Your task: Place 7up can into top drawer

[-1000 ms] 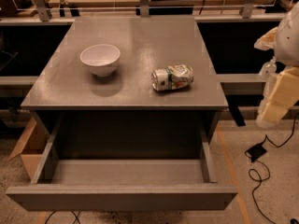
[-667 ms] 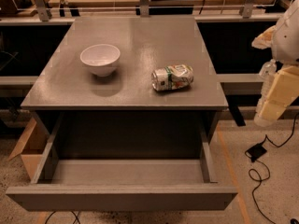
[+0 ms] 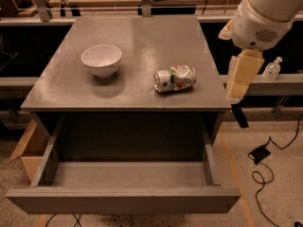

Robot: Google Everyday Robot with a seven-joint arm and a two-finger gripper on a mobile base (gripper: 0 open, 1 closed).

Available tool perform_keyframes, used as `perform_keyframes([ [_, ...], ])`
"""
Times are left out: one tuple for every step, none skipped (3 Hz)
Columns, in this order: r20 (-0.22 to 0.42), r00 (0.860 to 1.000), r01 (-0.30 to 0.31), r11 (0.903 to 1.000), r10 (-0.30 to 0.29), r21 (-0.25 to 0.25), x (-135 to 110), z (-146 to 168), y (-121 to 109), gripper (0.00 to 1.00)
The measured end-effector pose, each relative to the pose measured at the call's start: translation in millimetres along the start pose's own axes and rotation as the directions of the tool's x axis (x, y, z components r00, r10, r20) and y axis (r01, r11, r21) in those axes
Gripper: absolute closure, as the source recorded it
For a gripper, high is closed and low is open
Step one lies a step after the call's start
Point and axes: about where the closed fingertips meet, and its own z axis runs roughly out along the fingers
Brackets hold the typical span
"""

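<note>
1. Gripper (image 3: 241, 86) hangs just off the right edge of the desk (image 3: 142, 32), level with the 7up can (image 3: 175, 78) but clearly apart from it. Over the last second it has swung in leftward from farther out on the right. Whether it is released or clenched I cannot tell, but it is not grasping the can, which lies on the desk.
2. On the left half of the desk, the white bowl (image 3: 101, 59) stands upright and has not moved.
3. Below the desk's front edge, the top drawer (image 3: 123, 201) is pulled well out, just as it was a second ago. What shows of its inside is bare, so it looks ready to take the can.
4. Right of the bowl and well apart from it, the 7up can lies on its side on the right half of the desk, towards the front. It is in the same spot and at the same angle as before.
5. Only the arm has changed, so I read this as the approach to the pick. The grasp has not begun and the placing is still ahead.
6. The likely next move is to bring the gripper over the can and close across its body. A dented can lying on its side may roll or skid if nudged from the right.
</note>
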Motion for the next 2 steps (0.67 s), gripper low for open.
perform_keyframes([
  [-0.013, 0.999, 0.045, 0.9989, -0.045, -0.013, -21.6, 25.6, -32.0, 0.0],
  [-0.028, 0.997, 0.074, 0.9963, -0.075, -0.044, -39.7, 56.8, -55.3, 0.0],
])
